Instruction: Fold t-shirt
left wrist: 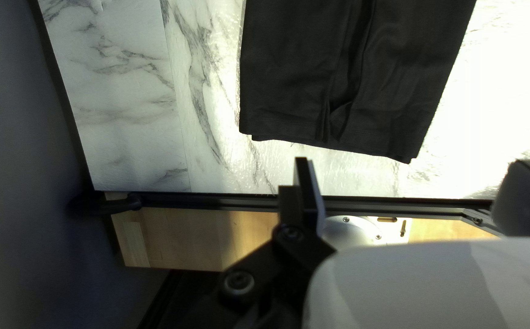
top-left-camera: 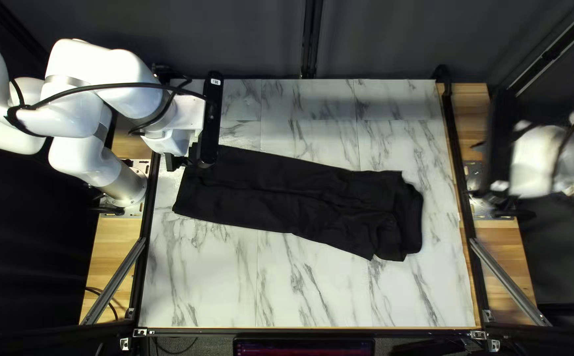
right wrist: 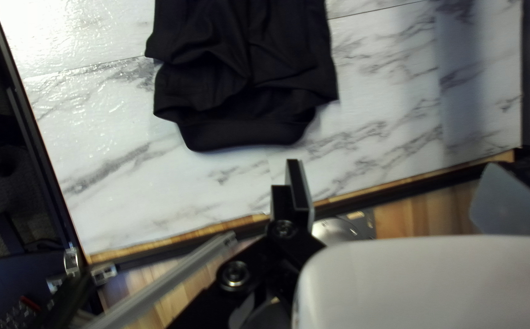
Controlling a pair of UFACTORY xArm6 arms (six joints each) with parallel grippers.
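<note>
Garment (top-left-camera: 287,204) laid long across the table (top-left-camera: 313,290)

In the top left view, a dark curtain (top-left-camera: 379,39) fills the top, and the marble-patterned table spans the middle. The left arm (top-left-camera: 95,112) reaches in from the upper left; the right arm (top-left-camera: 544,158) is blurred at the right.

The black garment runs from left of centre to right of centre, sloping slightly down. Two long panels lie side by side like trouser legs, with a band and bunched folds at its right end. The left arm's end overhangs the upper left corner and partly covers it from view; the rest lies uncovered.

Wood (top-left-camera: 501,250) shows beyond both side edges of the table. A screen (top-left-camera: 303,346) sits at the bottom centre. A metal brace (top-left-camera: 117,280) slants at the lower left, its twin (top-left-camera: 511,283) at the lower right.

The left gripper (top-left-camera: 184,161) has its fingers spread wide, nothing pinched; in its wrist view the garment's straight end lies ahead, apart from them. The right gripper (top-left-camera: 498,201) is past the table's right edge, also spread and holding nothing, with the banded end ahead of it. A black cable (top-left-camera: 109,86) loops along the left arm.
</note>
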